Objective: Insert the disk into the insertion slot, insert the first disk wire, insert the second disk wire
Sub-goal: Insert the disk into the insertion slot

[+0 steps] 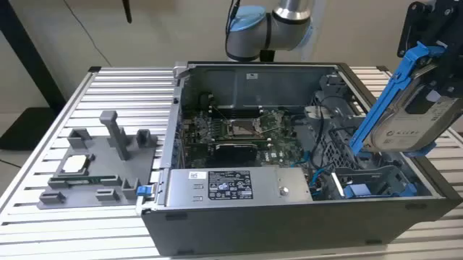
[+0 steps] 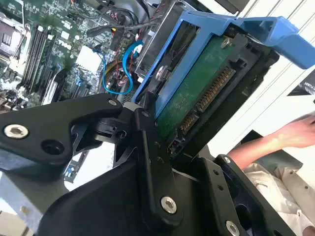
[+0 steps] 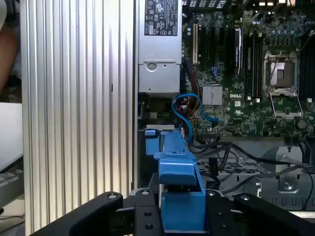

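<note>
One ribbed silver metal table (image 1: 123,86) is seen, and on it one open dark-grey computer case (image 1: 289,227) is stood. Inside the case, one large grey power-supply box with a white sticker (image 1: 231,187) is set at six o'clock of one green motherboard (image 1: 242,127). One flat silver-grey disk with a white label and a bright blue carrier rail (image 1: 405,124) is held in the air at three o'clock in the exterior view. It is kept above and apart from the one grey sheet-metal insertion slot with blue trim (image 1: 372,176) at four o'clock. The disk is stood steeply on edge, its long axis run from seven to one o'clock, its labelled face turned toward the exterior camera. One black gripper (image 3: 181,216) is clamped on the disk's two sides.
</note>
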Motion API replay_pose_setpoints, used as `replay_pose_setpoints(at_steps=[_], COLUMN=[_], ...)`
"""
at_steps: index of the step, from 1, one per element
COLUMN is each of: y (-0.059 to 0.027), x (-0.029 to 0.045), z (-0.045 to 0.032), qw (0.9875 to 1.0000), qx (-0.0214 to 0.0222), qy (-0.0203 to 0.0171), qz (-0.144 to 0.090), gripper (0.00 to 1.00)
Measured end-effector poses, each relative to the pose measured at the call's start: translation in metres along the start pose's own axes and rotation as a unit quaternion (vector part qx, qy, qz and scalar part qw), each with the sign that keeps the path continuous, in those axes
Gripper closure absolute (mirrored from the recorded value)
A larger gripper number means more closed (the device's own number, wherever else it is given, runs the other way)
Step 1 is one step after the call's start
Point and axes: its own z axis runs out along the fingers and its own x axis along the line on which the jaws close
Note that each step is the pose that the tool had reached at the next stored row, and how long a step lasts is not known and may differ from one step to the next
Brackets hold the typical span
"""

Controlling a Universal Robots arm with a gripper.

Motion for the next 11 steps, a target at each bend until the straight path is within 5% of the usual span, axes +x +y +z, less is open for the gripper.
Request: replay_pose_setpoints(at_steps=[11], y=[-0.0001], x=[0.0], z=[0.002], qw=[1.0], qx=[0.0], qy=[0.0], qz=[0.0], gripper=[1.0])
